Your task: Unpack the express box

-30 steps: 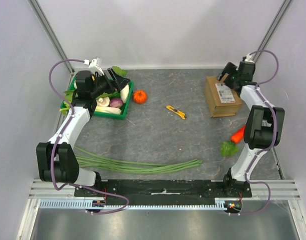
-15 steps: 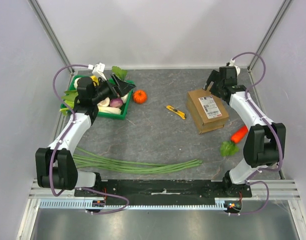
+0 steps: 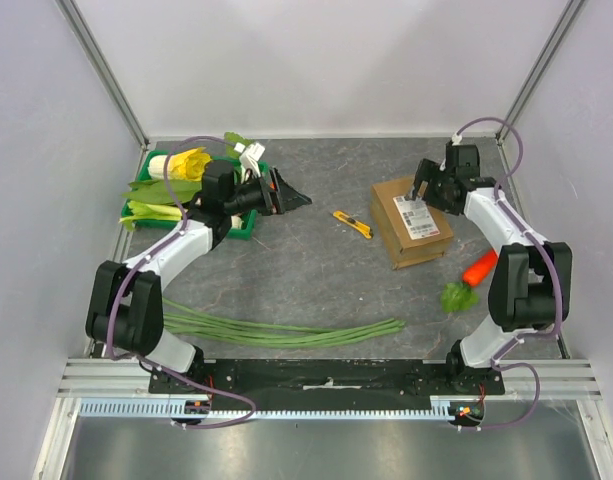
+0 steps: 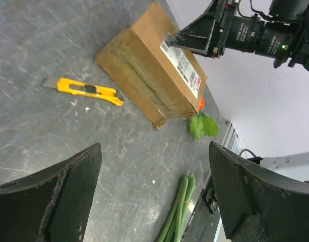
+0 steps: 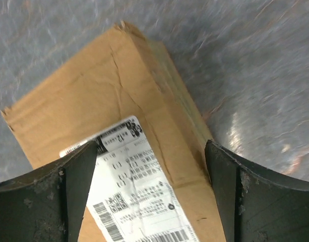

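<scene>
Cardboard shut on every side: the box point(image 3: 411, 222) lies right of centre on the table point(image 3: 316, 275), toward the far edge. Its label point(image 5: 139, 201) faces up and tape runs along its side in the left wrist view. Nothing has been unpacked yet.

The right gripper point(image 3: 424, 190) hangs over the far right part of the box, jaws spread wide. Its wrist view shows one finger above the labelled top and the other by the box's right edge, so it is not clamped on the box. Whether a finger touches the card I cannot tell.

The left gripper point(image 3: 286, 200) is left of centre and points right, toward the knife point(image 3: 353, 224). Its jaws are spread with nothing between them. The knife lies flat just left of the box, apart from it.

By my reading the step in hand is shifting the box toward the middle of the table, with the tool not yet picked up. The next move likely calls for the left gripper to meet the box with open jaws as it is brought left toward the middle. Meanwhile the right gripper would need to steady the box as it slides.
</scene>
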Available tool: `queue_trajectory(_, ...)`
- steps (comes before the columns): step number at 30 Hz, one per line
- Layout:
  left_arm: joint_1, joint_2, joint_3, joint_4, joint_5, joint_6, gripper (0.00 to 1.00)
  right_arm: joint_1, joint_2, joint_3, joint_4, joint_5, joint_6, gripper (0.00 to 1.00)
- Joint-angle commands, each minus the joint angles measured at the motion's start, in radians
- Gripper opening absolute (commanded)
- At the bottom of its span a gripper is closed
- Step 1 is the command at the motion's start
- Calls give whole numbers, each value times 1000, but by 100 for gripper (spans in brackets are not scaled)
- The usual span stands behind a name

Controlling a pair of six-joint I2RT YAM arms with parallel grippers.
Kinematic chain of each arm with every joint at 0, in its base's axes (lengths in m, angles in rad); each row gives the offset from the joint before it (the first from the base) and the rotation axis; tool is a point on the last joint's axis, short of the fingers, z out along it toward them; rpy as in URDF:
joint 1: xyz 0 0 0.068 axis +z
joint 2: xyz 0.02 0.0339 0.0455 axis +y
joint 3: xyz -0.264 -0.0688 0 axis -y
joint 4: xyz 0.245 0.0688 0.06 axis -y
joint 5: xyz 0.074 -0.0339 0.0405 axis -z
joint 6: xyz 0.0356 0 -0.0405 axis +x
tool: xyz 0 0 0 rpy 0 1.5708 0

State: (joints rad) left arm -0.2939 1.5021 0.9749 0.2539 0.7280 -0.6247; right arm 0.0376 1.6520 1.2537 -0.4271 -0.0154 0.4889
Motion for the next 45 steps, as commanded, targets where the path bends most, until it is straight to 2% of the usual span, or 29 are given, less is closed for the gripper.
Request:
queue_trajectory(1,-45,23,31,8,36,-38,91,22,-49,-118,1,-187,10,94)
queue_trajectory(4,-68,40,38,-24,16,-40,90,60,-110,-216,22,-218,74,92)
queue_trajectory(9,-83,56,42,-61,-15,-49,89,224,-233,-304,27,-71,247,90)
queue_trajectory(13,-97,75,50,-96,-25,-61,88,347,-288,-309,-9,54,394,90)
queue_trajectory(18,-142,70,27,-163,-74,-67,87,467,-299,-263,-38,167,450,96)
queue_trajectory(22,-169,21,-37,-163,-107,-76,86,478,-342,-224,-79,258,424,98)
queue_trajectory(27,-209,-17,-119,-111,-116,-102,87,478,-473,-250,-124,281,379,98)
queue_trajectory(31,-246,13,-133,-68,-111,-142,84,478,-564,-293,-205,308,410,87)
queue_trajectory(34,-261,39,-122,-61,-140,-147,78,478,-626,-330,-275,403,467,82)
queue_trajectory(35,-261,52,-105,-55,-153,-147,73,478,-636,-347,-286,432,477,81)
queue_trajectory(37,-261,98,-78,-50,-156,-138,69,475,-637,-362,-302,474,490,80)
queue_trajectory(40,-261,161,7,-64,-138,-75,63,459,-554,-369,-297,425,453,81)
queue_trajectory(45,-258,314,227,-281,-171,109,61,459,-428,-356,-204,306,344,76)
